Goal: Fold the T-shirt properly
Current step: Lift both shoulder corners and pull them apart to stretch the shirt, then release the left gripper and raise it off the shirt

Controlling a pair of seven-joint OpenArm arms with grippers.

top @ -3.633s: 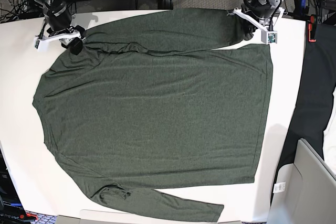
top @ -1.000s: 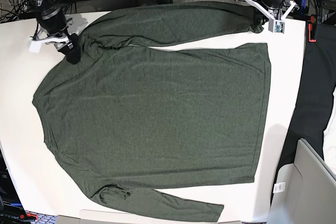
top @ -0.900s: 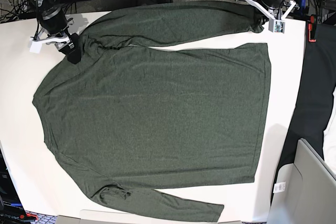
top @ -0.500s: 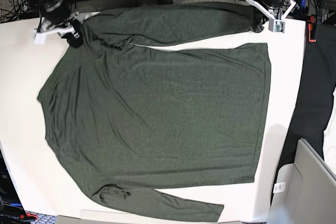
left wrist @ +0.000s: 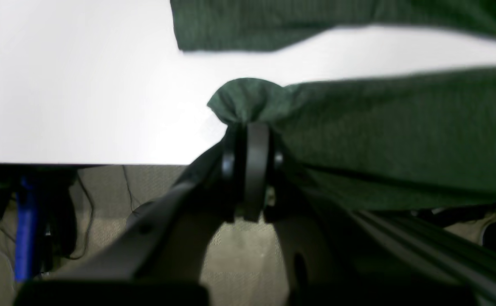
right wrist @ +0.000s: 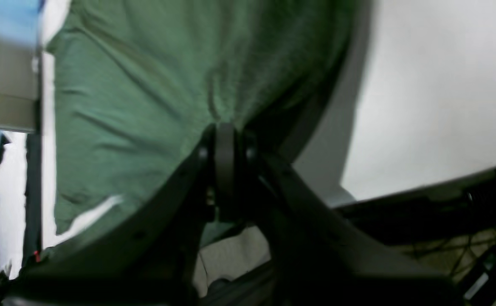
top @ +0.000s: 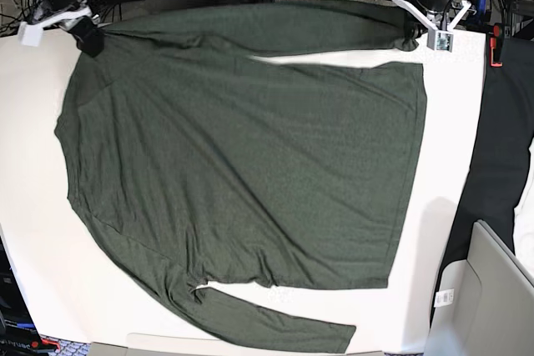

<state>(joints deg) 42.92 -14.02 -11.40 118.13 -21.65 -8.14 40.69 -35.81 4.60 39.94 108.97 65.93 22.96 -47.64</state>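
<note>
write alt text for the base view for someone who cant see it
A dark olive long-sleeved T-shirt lies spread over a white table, seen from above. At the far edge, the right gripper pinches the shirt's shoulder at the view's left, and the left gripper pinches the far sleeve's end at the right; both jaws are shut on fabric.

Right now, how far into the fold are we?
Done: the dark olive-green long-sleeved knit T-shirt lies spread flat on the white table. In hand: left end effector and right end effector are each shut on fabric at the far edge. Left: every fold.
</note>
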